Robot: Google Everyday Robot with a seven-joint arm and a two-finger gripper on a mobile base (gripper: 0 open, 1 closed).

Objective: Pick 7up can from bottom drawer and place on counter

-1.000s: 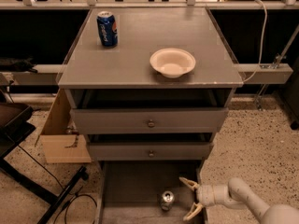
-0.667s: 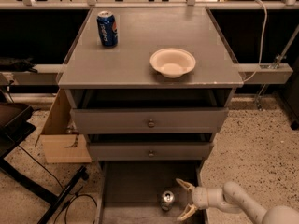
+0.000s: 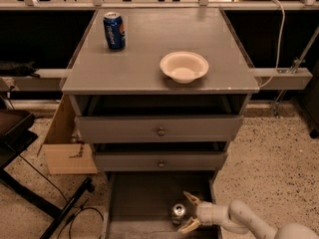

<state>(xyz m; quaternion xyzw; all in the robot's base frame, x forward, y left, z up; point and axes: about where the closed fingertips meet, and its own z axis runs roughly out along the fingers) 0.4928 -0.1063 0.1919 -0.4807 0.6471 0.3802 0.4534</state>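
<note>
The 7up can [image 3: 178, 212] stands upright on the floor of the open bottom drawer [image 3: 142, 203], near its front right. My gripper [image 3: 188, 213] reaches in from the lower right and is open, its two pale fingers on either side of the can's right flank, one behind and one in front. The counter [image 3: 149, 59] is the grey cabinet top above.
A blue Pepsi can [image 3: 114, 30] stands at the counter's back left and a white bowl [image 3: 184, 66] at its front right. Two upper drawers with round knobs [image 3: 160, 132] are above the bottom one. A cardboard box [image 3: 67, 143] and a black stand leg [image 3: 65, 210] are left of the cabinet.
My gripper has moved left towards the 7up can, and its open fingers now flank the can. The can has not moved.
</note>
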